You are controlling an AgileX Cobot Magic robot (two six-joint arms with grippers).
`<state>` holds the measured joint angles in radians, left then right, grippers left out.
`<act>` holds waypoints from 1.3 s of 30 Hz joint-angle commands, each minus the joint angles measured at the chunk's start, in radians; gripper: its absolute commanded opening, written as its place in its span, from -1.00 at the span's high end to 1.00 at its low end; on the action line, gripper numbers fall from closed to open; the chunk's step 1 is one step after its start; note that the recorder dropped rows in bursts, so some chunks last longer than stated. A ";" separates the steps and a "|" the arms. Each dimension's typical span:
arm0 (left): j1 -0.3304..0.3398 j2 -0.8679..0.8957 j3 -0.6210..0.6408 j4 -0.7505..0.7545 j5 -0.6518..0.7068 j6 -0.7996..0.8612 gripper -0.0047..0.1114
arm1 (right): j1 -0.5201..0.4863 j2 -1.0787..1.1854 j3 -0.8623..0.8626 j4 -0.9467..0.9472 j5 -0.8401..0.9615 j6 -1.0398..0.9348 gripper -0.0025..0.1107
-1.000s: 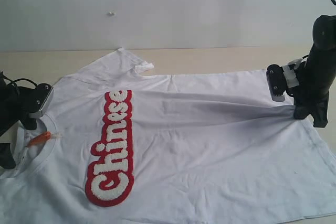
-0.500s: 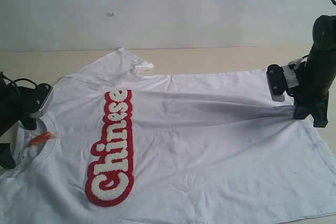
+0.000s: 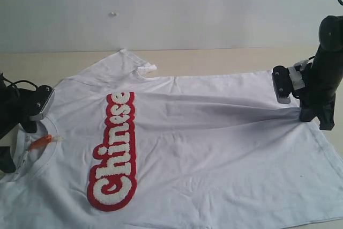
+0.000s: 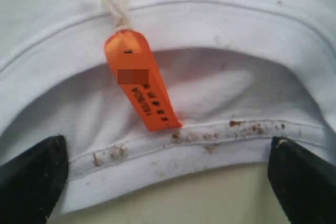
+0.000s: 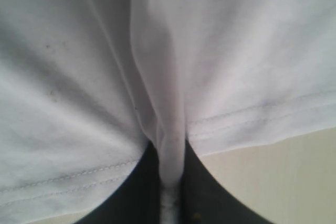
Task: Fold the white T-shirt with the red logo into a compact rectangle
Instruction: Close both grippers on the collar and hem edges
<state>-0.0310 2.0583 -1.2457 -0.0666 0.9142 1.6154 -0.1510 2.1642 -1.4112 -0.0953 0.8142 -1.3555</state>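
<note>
A: Got anywhere with the folding?

B: Barely. Found the white T-shirt (image 3: 214, 148) spread open and chest-up over the table (image 3: 214, 60), with the collar (image 4: 210, 145) out at nine o'clock in the exterior view and the hem (image 5: 252, 119) at three. Spotted no fold laid anywhere, only shallow wrinkles fanning from the three o'clock edge. Noticed the far sleeve (image 3: 126, 63) lying out at eleven o'clock.

A: And the red logo (image 3: 113, 151)?

B: Saw it fully exposed, around eight o'clock from the middle. Read "Chinese" end to end.

A: Checked the grippers?

B: Did. Caught the right gripper (image 5: 170, 182) pressed together on a ridge of the hem, pinching the cloth up a little. Found the left gripper (image 4: 168, 179) spread wide, fingertips (image 4: 31, 177) standing either side of the collar band near the orange neck tag (image 4: 139, 82), gripping nothing. Could not tell whether touching the cloth.

A: So, reckoned what remained?

B: Nearly everything, by judgement. Had yet to grip the collar end, bring in the sleeves and sides, then double the length over into a rectangle. Counted one hold on the hem as the only progress.
</note>
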 commanded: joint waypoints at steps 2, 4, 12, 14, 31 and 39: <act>0.010 0.025 0.013 0.026 0.006 -0.017 -0.88 | -0.001 0.035 0.010 -0.010 -0.035 -0.002 0.93; 0.010 0.025 0.013 0.026 -0.001 -0.017 -0.88 | -0.001 0.035 0.010 -0.010 -0.035 -0.002 0.93; 0.010 0.025 0.013 0.026 0.006 -0.017 0.05 | -0.001 0.035 0.010 -0.010 -0.035 -0.002 0.93; 0.010 0.025 0.013 0.026 0.028 -0.017 0.64 | -0.001 0.035 0.010 -0.010 -0.035 -0.002 0.93; 0.010 0.025 0.013 0.027 0.069 -0.049 0.89 | -0.001 0.035 0.010 -0.010 -0.035 -0.002 0.93; 0.010 0.014 0.013 0.023 0.068 -0.103 0.89 | -0.001 0.035 0.010 -0.010 -0.035 -0.002 0.93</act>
<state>-0.0272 2.0631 -1.2457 -0.0602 0.9454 1.5436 -0.1510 2.1642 -1.4112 -0.0953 0.8105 -1.3555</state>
